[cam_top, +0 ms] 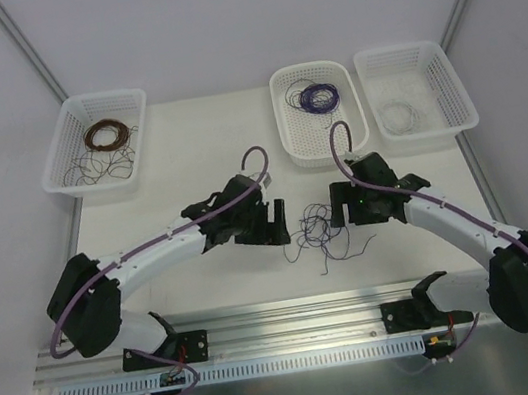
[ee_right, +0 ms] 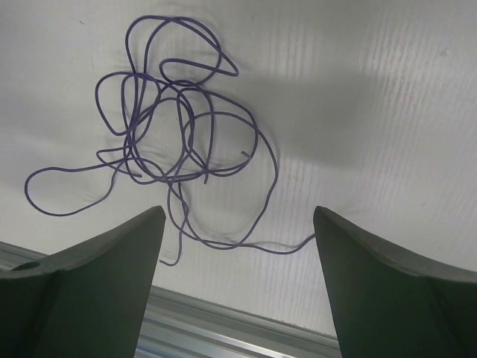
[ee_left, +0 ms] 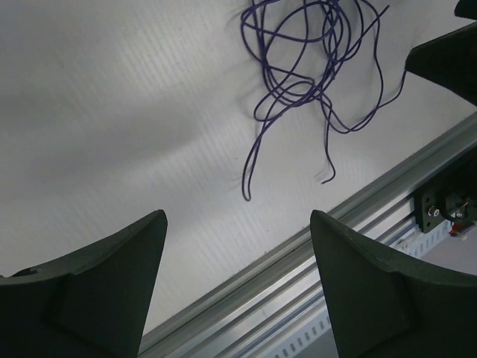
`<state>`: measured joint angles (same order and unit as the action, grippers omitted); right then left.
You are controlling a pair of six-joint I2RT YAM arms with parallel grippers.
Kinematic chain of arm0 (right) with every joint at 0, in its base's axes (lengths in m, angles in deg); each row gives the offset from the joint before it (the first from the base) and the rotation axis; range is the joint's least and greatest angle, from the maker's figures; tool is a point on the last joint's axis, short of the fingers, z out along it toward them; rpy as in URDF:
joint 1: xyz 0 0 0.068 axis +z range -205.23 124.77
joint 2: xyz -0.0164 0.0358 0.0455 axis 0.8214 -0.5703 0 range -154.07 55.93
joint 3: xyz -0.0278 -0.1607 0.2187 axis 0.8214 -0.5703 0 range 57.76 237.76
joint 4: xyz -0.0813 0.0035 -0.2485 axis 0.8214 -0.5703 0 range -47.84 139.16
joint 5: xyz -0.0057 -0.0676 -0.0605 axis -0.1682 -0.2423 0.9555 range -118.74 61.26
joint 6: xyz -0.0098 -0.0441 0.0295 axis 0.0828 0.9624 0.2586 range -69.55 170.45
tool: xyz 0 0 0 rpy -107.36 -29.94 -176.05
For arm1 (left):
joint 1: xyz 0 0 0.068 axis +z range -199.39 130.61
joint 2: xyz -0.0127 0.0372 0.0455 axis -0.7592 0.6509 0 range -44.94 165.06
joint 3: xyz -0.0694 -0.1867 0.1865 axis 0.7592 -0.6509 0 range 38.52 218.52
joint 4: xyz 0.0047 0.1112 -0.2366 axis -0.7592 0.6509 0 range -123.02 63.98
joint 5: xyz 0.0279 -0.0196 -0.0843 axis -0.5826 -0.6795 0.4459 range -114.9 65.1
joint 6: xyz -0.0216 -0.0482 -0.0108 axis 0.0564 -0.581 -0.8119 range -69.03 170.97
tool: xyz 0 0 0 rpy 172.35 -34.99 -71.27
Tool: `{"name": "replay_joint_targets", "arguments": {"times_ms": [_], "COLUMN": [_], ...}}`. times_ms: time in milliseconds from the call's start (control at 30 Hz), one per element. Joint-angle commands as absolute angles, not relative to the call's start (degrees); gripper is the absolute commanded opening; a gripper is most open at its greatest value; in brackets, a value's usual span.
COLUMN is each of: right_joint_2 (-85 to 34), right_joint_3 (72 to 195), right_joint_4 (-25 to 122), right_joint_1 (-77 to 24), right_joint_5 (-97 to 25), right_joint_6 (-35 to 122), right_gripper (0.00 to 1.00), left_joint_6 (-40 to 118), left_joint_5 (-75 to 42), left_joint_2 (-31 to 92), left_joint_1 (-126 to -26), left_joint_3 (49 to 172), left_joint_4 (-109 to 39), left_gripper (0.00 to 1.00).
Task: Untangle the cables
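The cables (cam_top: 319,232) lie as a small loose tangle of thin purple and dark strands on the white table, between my two grippers. My left gripper (cam_top: 279,223) hangs just left of the tangle. In the left wrist view its jaws stand wide apart with nothing between them (ee_left: 238,224), and the cables (ee_left: 305,67) lie ahead of the tips. My right gripper (cam_top: 343,213) sits just right of the tangle. It is open (ee_right: 238,216) over the cables (ee_right: 171,142), and one purple strand runs across the gap to its right fingertip (ee_right: 320,224), ungripped.
Three white baskets stand at the back: the left basket (cam_top: 105,95) with a brown coil, the middle basket (cam_top: 311,67) with a purple coil, the right basket (cam_top: 396,50) with a pale coil. An aluminium rail (cam_top: 293,309) runs along the near table edge.
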<state>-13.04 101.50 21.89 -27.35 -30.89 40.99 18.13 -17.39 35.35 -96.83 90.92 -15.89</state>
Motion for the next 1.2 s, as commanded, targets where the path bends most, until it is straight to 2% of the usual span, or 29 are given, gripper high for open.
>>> {"name": "replay_joint_targets", "arguments": {"times_ms": [0, 200, 300, 333, 433, 467, 533, 567, 700, 800, 833, 900, 933, 1000, 1033, 1167], "right_joint_2": [-11.8, -16.8, -18.9, -19.6, -21.2, -21.6, -22.4, -22.7, -24.6, -26.4, -26.8, -27.9, -28.0, -28.5, -28.5, -28.4], "right_joint_3": [100.6, 98.8, 98.3, 98.3, 98.4, 98.5, 98.7, 98.6, 98.4, 98.4, 98.5, 98.5, 98.6, 98.8, 98.9, 98.6], "right_joint_4": [26.4, 30.6, 32.5, 32.8, 34.1, 34.3, 34.7, 34.8, 35.5, 35.5, 35.6, 35.5, 35.3, 34.8, 34.6, 33.8], "right_joint_1": [-28.7, -29.1, -29.3, -29.3, -29.2, -29.3, -29.2, -29.2, -29.2, -29.1, -29.2, -29.3, -29.2, -29.3, -29.4, -30.1], "right_joint_5": [-36.0, -38.1, -38.6, -39.0, -40.4, -40.8, -41.4, -41.4, -40.7, -41.1, -41.0, -40.7, -40.3, -40.1, -39.6, -39.1], "right_joint_6": [39.5, 39.3, 39.1, 39.0, 38.8, 38.8, 38.8, 38.8, 38.5, 38.3, 38.2, 37.9, 37.8, 37.5, 37.4, 37.6], "right_gripper": [0.85, 0.83, 0.82, 0.81, 0.8, 0.79, 0.77, 0.77, 0.73, 0.65, 0.56, 0.45, 0.35, 0.26, 0.18, 0.08], "left_joint_6": [20.0, 20.1, 20.3, 20.2, 19.9, 19.9, 19.9, 19.9, 19.7, 19.6, 19.8, 20.3, 21.2, 22.2, 23.3, 25.3], "left_joint_5": [-19.3, -18.0, -18.3, -18.3, -18.0, -18.1, -18.3, -18.5, -18.7, -18.8, -19.2, -19.8, -20.9, -22.7, -24.5, -27.1], "left_joint_2": [40.7, 49.3, 51.1, 51.7, 51.6, 51.2, 50.0, 49.5, 46.2, 42.3, 40.2, 37.9, 35.7, 33.6, 32.0, 27.9], "left_joint_1": [-99.8, -103.1, -104.3, -104.4, -104.4, -104.5, -104.5, -104.5, -104.5, -104.5, -104.5, -104.4, -104.4, -104.2, -104.1, -102.0], "left_joint_3": [97.0, 101.6, 102.6, 102.6, 102.1, 102.0, 101.6, 101.5, 100.9, 101.3, 101.5, 102.2, 103.4, 105.9, 106.9, 111.8], "left_joint_4": [-18.3, -18.3, -18.3, -18.3, -18.3, -18.3, -18.2, -18.2, -17.9, -16.9, -16.5, -15.2, -13.7, -11.1, -8.3, -2.1], "left_gripper": [0.76, 0.67, 0.57, 0.5, 0.39, 0.28, 0.19, 0.11, 0.03, 0.01, 0.01, 0.0, 0.0, 0.0, 0.0, 0.0]}}
